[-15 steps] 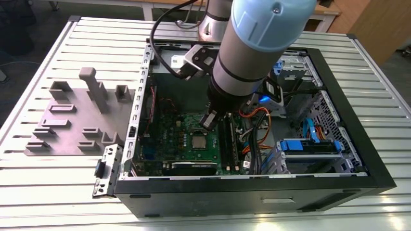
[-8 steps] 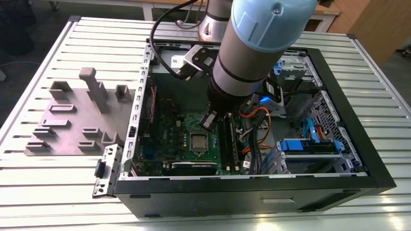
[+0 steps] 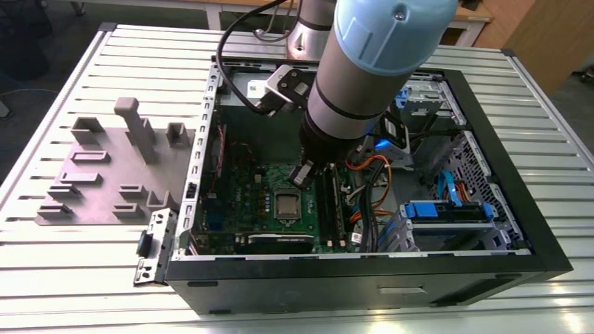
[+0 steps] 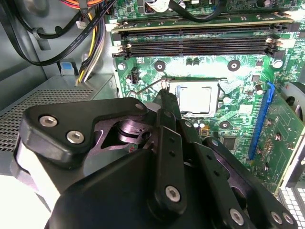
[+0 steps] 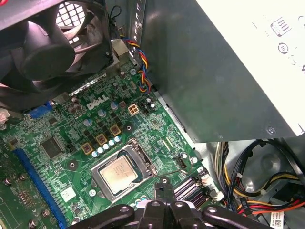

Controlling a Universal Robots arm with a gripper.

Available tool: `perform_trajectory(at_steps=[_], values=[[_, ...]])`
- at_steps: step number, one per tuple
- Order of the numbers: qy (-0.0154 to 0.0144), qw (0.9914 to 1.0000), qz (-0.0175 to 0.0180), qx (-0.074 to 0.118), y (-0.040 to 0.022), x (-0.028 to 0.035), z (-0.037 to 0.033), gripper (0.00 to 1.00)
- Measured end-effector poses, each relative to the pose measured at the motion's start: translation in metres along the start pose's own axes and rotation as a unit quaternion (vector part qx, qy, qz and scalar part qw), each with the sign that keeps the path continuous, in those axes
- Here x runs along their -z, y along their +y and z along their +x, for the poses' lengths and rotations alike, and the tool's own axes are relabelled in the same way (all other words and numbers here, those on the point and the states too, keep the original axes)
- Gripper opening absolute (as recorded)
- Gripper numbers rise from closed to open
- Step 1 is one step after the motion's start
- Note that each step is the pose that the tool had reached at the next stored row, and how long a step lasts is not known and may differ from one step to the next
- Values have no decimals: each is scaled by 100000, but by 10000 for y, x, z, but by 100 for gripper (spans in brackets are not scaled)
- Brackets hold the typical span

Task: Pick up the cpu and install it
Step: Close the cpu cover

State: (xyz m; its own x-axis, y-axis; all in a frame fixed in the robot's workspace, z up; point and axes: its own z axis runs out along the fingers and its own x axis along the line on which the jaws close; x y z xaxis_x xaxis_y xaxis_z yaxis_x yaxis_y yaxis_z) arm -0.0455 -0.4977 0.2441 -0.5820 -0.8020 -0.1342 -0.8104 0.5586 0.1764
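The cpu [image 3: 288, 203] lies flat in its socket on the green motherboard [image 3: 243, 202] inside the open computer case. Its dull silver top also shows in the second wrist view as the cpu [image 4: 195, 98] and in the first wrist view as the cpu [image 5: 119, 172], ringed by the shiny socket frame [image 5: 143, 160]. My gripper [image 3: 302, 179] hangs just above the board beside the socket. Its dark fingers are pressed together with nothing between them. The gripper [image 4: 164, 93] tip sits at the socket's corner, close to a thin wire lever [image 4: 145, 88]. The gripper [image 5: 162, 182] stays clear of the chip.
A grey plate with slotted blocks [image 3: 102, 174] lies on the table at the exterior view's left. Memory slots [image 4: 200, 43] run beside the socket. Cable bundles [image 3: 371, 181], a blue drive bay [image 3: 446, 212], a black fan [image 5: 52, 43] and the power supply [image 5: 228, 62] crowd the case.
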Motion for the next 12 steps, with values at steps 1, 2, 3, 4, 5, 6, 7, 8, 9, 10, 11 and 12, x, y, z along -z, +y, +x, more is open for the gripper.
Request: perform_trajectory(at_steps=[1,2,3,4,5,6,7,8,9,10,11,12], values=[[13,100000,9,6,0,0,0,11],[21,100000,17,18,3,-1,3,11],[23,100000,11,58,23,-3,18,11],[83,100000,31,128,44,-5,33,11],[211,100000,106,191,65,-7,48,11],[471,99998,264,232,83,-7,62,11],[822,99995,507,247,88,-7,70,11],[1242,99989,806,241,92,-7,78,11],[1629,99981,1082,218,95,-7,87,11],[2003,99971,1349,202,99,-6,94,11],[2271,99962,1559,198,102,-5,100,11],[2345,99958,1687,208,109,-4,112,11]])
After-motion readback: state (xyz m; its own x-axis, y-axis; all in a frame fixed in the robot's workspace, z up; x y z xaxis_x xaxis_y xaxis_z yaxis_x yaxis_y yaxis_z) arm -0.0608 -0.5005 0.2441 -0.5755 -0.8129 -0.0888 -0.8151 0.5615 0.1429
